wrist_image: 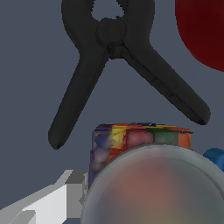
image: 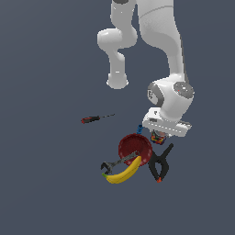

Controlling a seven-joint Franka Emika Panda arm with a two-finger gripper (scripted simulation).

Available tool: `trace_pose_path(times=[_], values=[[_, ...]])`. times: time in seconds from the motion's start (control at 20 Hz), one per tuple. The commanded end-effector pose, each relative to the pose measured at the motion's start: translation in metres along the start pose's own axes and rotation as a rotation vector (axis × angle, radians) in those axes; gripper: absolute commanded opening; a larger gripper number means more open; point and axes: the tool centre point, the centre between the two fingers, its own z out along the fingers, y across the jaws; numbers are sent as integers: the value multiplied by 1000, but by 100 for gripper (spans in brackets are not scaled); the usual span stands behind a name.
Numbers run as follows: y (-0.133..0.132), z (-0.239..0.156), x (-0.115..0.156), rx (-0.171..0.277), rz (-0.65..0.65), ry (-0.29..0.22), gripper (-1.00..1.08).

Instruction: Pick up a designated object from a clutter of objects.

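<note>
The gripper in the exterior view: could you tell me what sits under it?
The small puzzle cube, mostly covered by the gripper; only its multicoloured squares show. The fingers are hidden.

Under me a flat slate-grey floor (image: 41, 183) is carrying everything. Lying on it at the exterior frame's middle-left is a slim red-handled screwdriver (image: 96, 118); lower centre are sitting a round red bowl (image: 134, 148), a yellow banana (image: 124, 173), a grey metal wrench (image: 118, 163), a black spring clamp (image: 160, 164), a small blue item (image: 140, 128) and a small multicoloured puzzle cube.

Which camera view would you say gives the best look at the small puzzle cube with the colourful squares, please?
The wrist view: the cube is in the lower frame, partly behind a clear round thing, showing its red-yellow-blue squares up close, with the black clamp beyond it. In the exterior view only a small patch of the cube shows beneath the gripper.
</note>
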Motion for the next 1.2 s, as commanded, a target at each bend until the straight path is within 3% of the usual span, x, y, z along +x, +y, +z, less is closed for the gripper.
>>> trace_pose_path(times=[0.0, 0.4, 1.15], values=[[7, -11, 3, 3, 1, 3, -100], [51, -60, 15, 3, 1, 3, -100], [173, -202, 49, 7, 1, 1, -100]])
